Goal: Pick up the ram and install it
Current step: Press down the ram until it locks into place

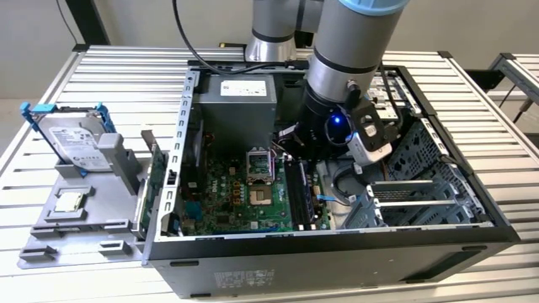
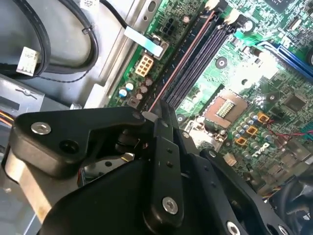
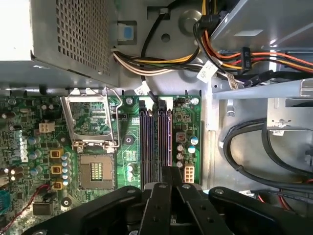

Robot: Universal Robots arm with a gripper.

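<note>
My gripper (image 2: 159,113) reaches down inside the open computer case (image 1: 497,221), over the black memory slots (image 3: 155,142) of the green motherboard (image 1: 244,202). Its black fingers (image 3: 171,171) stand close together, shut on the ram (image 2: 182,62). The ram shows edge-on as a thin reddish line running from the fingertips along one slot to the white latches (image 2: 211,5) at the far end. In the exterior view the gripper (image 1: 295,151) sits low beside the slots (image 1: 299,196), largely covered by the arm's wrist.
The empty processor socket (image 3: 95,169) lies beside the slots. The grey power supply (image 1: 236,107), cable bundles (image 3: 215,54) and drive cage (image 1: 421,202) crowd the case. On the exterior view's left, a grey tray (image 1: 84,221) holds a hard drive (image 1: 76,145) and a processor chip (image 1: 67,201). A dark green strip (image 1: 151,189) stands by the case wall.
</note>
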